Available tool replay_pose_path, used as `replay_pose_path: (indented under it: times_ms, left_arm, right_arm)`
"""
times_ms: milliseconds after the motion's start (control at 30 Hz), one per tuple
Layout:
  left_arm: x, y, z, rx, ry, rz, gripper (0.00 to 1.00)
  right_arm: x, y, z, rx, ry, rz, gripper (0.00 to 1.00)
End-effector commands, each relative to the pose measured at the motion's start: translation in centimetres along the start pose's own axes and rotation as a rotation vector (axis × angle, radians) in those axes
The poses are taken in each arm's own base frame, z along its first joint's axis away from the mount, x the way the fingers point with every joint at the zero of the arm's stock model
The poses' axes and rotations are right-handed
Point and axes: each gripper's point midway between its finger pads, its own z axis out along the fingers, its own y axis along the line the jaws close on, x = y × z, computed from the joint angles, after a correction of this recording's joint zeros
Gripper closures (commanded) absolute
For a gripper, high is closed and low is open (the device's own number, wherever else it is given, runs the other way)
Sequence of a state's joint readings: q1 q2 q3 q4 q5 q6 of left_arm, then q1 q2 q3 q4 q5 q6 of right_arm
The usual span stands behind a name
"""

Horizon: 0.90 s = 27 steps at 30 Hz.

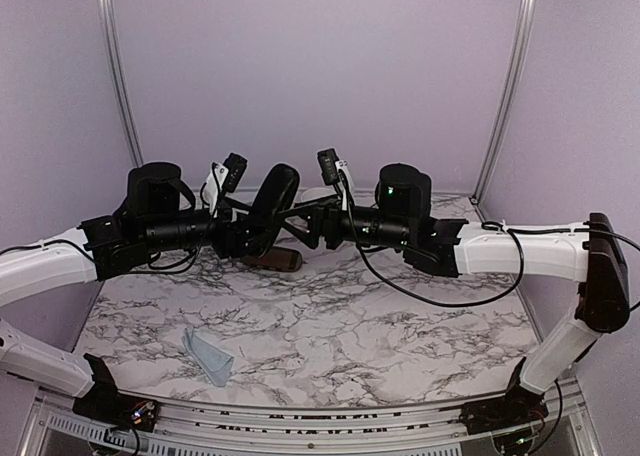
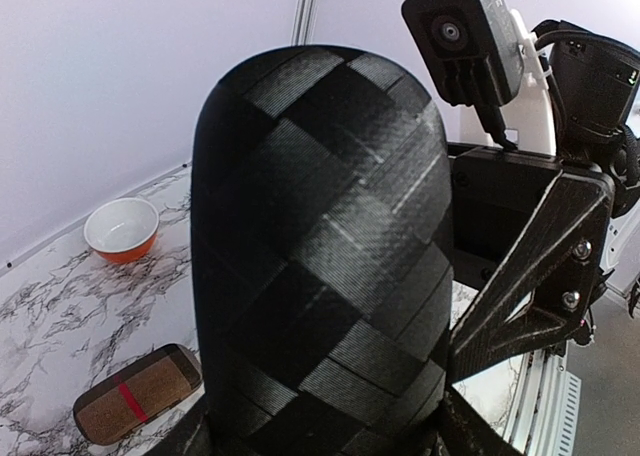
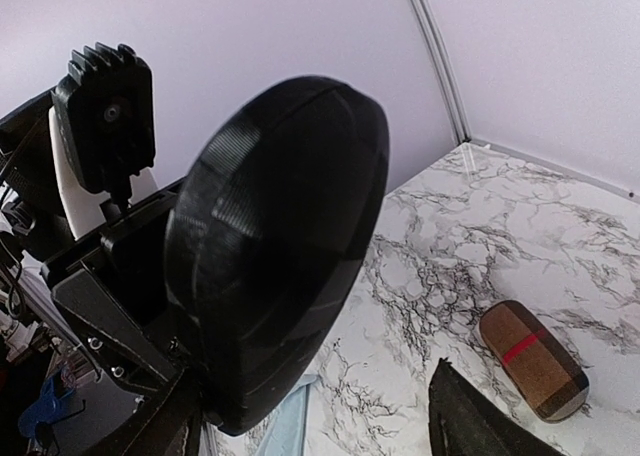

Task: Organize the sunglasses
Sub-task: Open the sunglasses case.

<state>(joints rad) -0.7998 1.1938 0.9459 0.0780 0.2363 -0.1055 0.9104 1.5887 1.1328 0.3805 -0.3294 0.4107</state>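
Observation:
No sunglasses show in any view. An oblong black case [image 1: 272,208] stands upright in the air above the back middle of the table. My left gripper [image 1: 247,238] is shut on its lower end, and in the left wrist view the woven black case [image 2: 320,236] fills the space between the fingers. My right gripper [image 1: 306,226] faces it from the right and is open. In the right wrist view the black case [image 3: 280,256] is beside the left finger, while the right finger [image 3: 470,421] stands well apart from it with bare table between.
A brown case with a red stripe [image 1: 272,261] [image 2: 135,393] [image 3: 530,359] lies on the marble table [image 1: 400,336] under the grippers. An orange bowl with a white inside [image 2: 122,229] sits near the back wall. A light blue cloth [image 1: 208,354] lies front left.

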Motion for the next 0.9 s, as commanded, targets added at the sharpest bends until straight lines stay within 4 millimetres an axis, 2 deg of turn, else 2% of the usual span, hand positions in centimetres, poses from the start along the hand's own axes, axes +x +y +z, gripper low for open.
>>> replay_pose_path:
  times_ms: [0,333,867]
  left_arm:
    - [-3.6,-2.2,-1.6,0.091,-0.132,0.026,0.58]
    - [-3.8,-4.1,-2.2,0.199,-0.143,0.033,0.59]
    - [-3.5,-4.8,-2.2,0.241,-0.137,0.051,0.60]
  right_arm:
    - [-0.9,-0.4,-0.1,0.025,-0.027,-0.014,0.25]
    - [-1.2,-0.1,-0.6,0.011,-0.045,-0.016,0.25]
    - [-2.7,-0.3,-1.1,0.044,-0.072,-0.020,0.25]
